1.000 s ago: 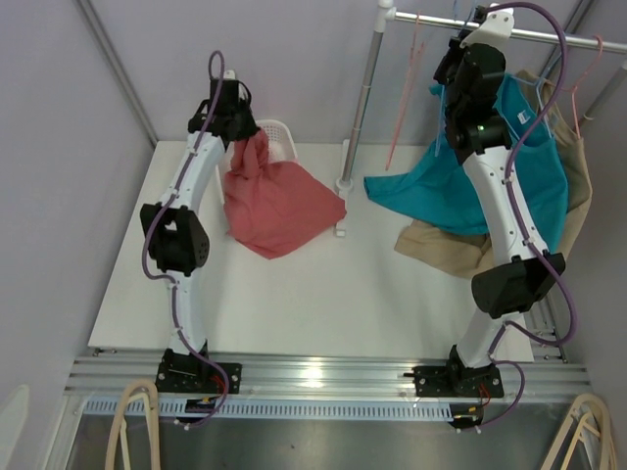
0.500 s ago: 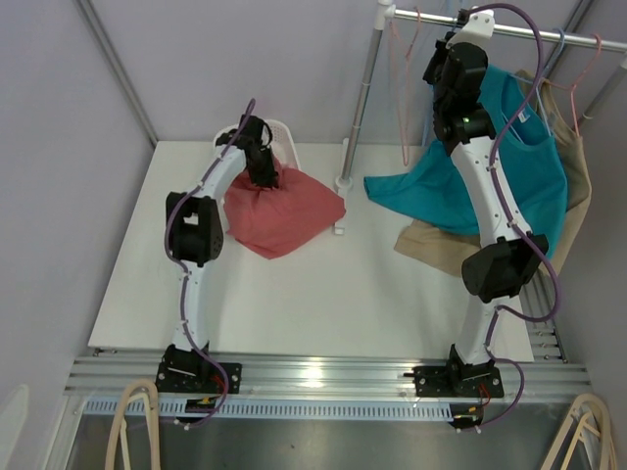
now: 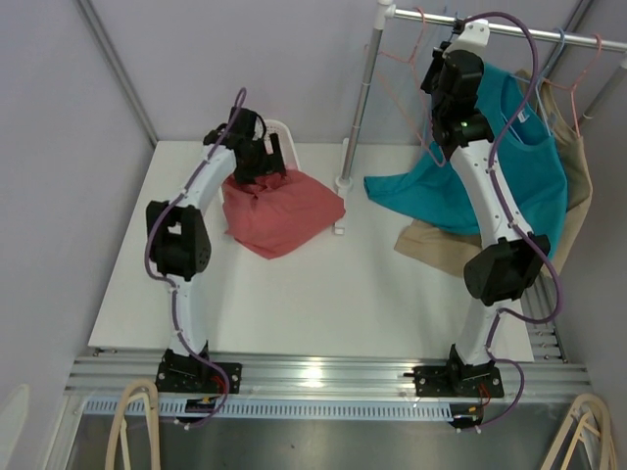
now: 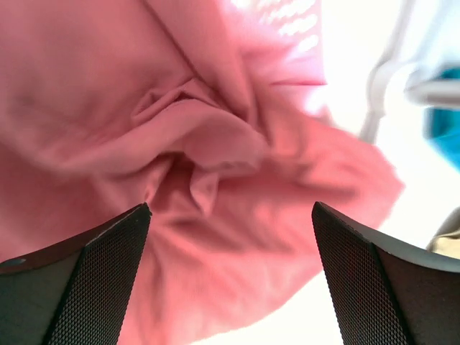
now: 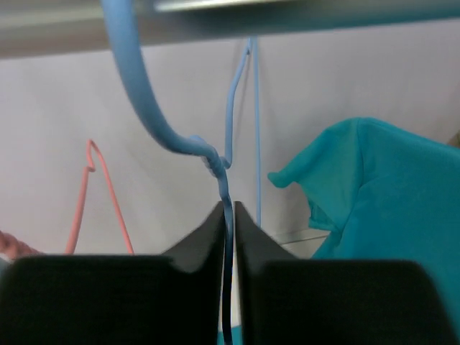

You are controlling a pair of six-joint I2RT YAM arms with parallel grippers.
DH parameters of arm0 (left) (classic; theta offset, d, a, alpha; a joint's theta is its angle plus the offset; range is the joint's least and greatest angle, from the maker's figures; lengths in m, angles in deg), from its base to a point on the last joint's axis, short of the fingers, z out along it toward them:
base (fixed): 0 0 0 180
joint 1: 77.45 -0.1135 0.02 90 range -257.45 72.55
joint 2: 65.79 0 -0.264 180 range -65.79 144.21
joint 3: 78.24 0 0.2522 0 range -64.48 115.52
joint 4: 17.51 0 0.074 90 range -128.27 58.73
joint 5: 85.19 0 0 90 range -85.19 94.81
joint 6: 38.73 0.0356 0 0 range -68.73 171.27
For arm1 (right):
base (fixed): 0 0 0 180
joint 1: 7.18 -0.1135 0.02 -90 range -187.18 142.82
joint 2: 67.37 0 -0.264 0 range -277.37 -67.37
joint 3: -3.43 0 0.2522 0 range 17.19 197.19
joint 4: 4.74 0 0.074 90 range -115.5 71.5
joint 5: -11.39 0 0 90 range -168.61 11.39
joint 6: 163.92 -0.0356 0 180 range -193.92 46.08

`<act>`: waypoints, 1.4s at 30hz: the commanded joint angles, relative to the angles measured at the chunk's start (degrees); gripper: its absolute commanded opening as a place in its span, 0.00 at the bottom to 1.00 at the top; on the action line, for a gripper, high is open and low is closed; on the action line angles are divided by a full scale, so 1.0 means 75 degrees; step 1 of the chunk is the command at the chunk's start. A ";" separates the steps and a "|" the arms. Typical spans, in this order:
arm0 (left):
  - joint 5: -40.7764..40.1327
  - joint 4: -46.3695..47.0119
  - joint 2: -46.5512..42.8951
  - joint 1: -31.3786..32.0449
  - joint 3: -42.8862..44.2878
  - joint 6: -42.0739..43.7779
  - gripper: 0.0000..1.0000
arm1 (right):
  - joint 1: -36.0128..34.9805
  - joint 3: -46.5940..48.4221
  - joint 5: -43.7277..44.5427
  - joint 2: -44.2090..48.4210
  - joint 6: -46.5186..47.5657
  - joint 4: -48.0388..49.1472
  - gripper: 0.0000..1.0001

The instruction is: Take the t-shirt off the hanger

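Top: L gripper [image 3: 269, 162] spread wide over crumpled red cotton t-shirt [image 3: 284, 211] on white table [image 3: 294, 294], teal t-shirt [image 3: 519, 166] hanging under metal rail [image 3: 549, 37]; L wrist: jaws apart above red cloth; R wrist: R gripper [image 5: 228, 210] pinched onto thin blue wire hanger [image 5: 147, 100].

White table [image 3: 323, 294] btwn pale lilac walls [image 3: 294, 59], chrome rack pole [image 3: 364, 88] at 1 o'clock, alu rail [image 3: 323, 372] at 6.
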 commanded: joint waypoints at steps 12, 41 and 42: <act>-0.2259 0.1018 -0.3903 0.1292 -0.0531 0.0768 0.99 | 0.0039 -0.0969 0.0215 0.2228 0.0267 0.0019 0.52; -0.2613 0.3548 -0.6657 0.3871 -0.3937 0.1402 0.99 | 0.3941 0.1772 -0.3968 0.2254 -0.0694 -0.6521 0.88; -0.2694 0.3654 -0.6925 0.4092 -0.4289 0.1402 1.00 | 0.4127 0.1760 -0.4166 0.2230 -0.0659 -0.6486 0.88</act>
